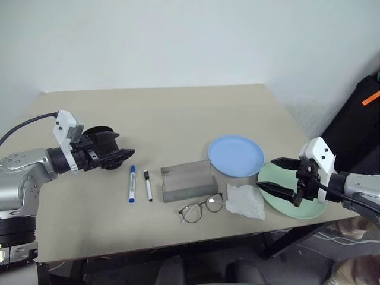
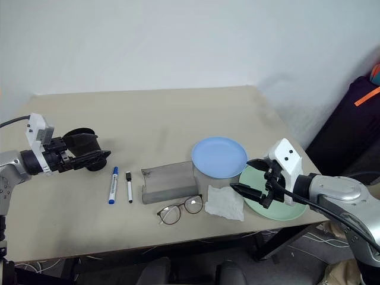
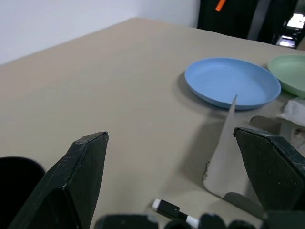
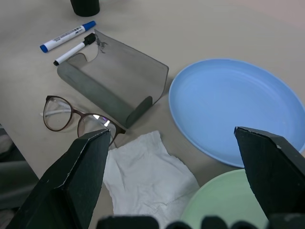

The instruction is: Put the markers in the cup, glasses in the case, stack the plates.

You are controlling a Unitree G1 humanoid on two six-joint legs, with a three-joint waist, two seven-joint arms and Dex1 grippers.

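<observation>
Lying side by side at lower left centre of the head view, the blue-capped marker (image 1: 131, 184) and the black-capped marker (image 1: 147, 185) rest flat on the desk (image 1: 178, 113), close but not touching. The blue one carries dark print along its barrel in the right wrist view, too small to read. Just left of them stands the black cup (image 2: 83, 144), upright, largely masked by the left gripper (image 1: 119, 156), whose jaws are spread and hold nothing.

Right of the markers sits the grey case (image 1: 187, 180), lid open, empty. The glasses (image 1: 201, 208) lie directly below it, near the front edge of the desk, arms folded. A crumpled white tissue (image 1: 245, 200) lies just right of the glasses, near the green plate (image 1: 309, 211). The blue plate (image 1: 236, 155) sits above the tissue, its rim beside that of the green plate, which reaches the desk's right front corner. The right gripper (image 1: 274, 174) hovers over the green plate, jaws spread, holding nothing.

Upper half of the desk is bare, offering open room. A white wall backs it.
</observation>
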